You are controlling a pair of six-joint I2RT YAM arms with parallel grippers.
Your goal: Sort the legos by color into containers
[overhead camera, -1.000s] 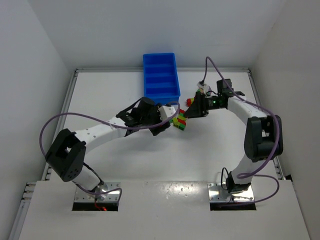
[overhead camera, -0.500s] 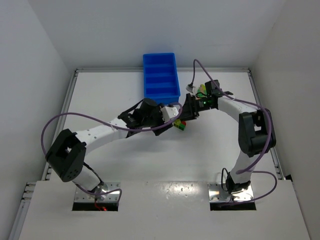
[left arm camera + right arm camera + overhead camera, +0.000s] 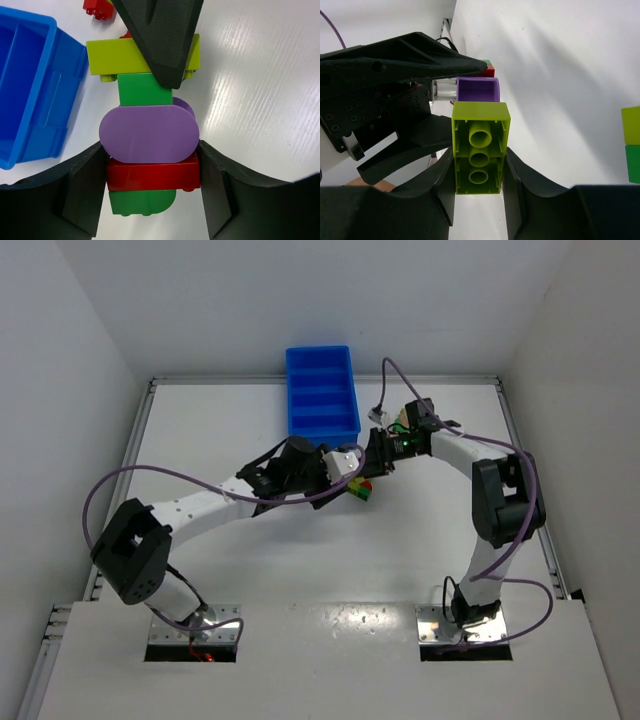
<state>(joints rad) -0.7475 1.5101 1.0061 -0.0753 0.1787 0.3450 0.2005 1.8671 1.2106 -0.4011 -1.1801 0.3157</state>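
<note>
A clump of stacked legos (image 3: 149, 131) is held above the white table beside the blue tray (image 3: 30, 95). It is made of yellow-green, green, purple oval, red and green pieces. My left gripper (image 3: 150, 160) is shut on its red brick (image 3: 152, 176), one finger on each side. My right gripper (image 3: 479, 160) is shut on the yellow-green brick (image 3: 480, 150) at the clump's other end, whose hollow underside faces the camera. In the top view the two grippers meet at the clump (image 3: 360, 488), just off the tray's (image 3: 322, 390) near right corner. All the tray's compartments I can see hold nothing.
A loose red brick (image 3: 97, 9) lies beyond the clump near the tray. A yellow-green brick (image 3: 631, 125) and a green brick (image 3: 633, 162) sit at the right edge of the right wrist view. Walls enclose the table on three sides.
My right gripper has swung left from the loose bricks to the clump and closed on the yellow-green brick. My left gripper kept hold of the clump, barely moving.
</note>
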